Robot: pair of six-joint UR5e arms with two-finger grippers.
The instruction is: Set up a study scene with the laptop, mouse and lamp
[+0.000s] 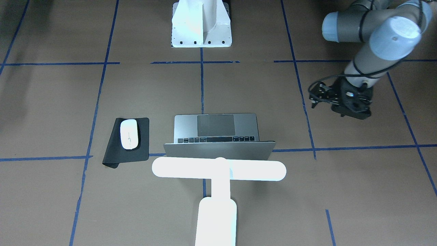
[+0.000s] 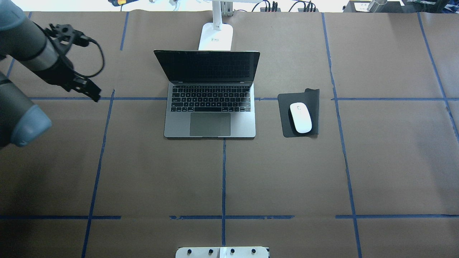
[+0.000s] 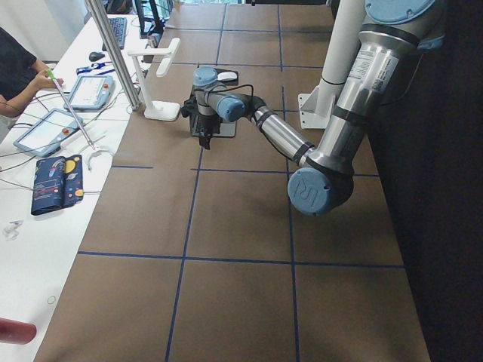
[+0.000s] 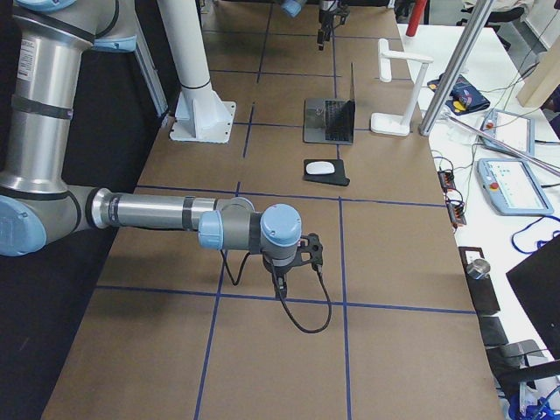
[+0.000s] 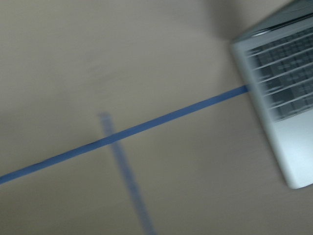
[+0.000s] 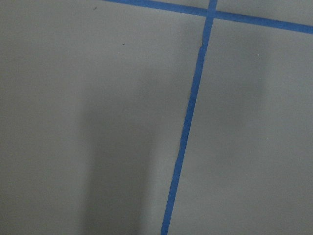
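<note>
- Left gripper (image 2: 94,96): over the bare table (image 2: 287,179), well left of the laptop (image 2: 209,107); jaw state cannot be determined.
- Laptop: open at table centre, keyboard toward the robot.
- Lamp (image 2: 216,36): upright, just behind the laptop lid.
- Mouse (image 2: 300,117): lying on the black pad (image 2: 309,98), near the laptop's right side.
- Right gripper (image 4: 280,287): well apart from all items; jaw state cannot be determined.

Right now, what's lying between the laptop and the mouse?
In the overhead view, no object: bare brown table between the laptop and the black pad that the mouse lies on, crossed by a short strip of blue tape.
</note>
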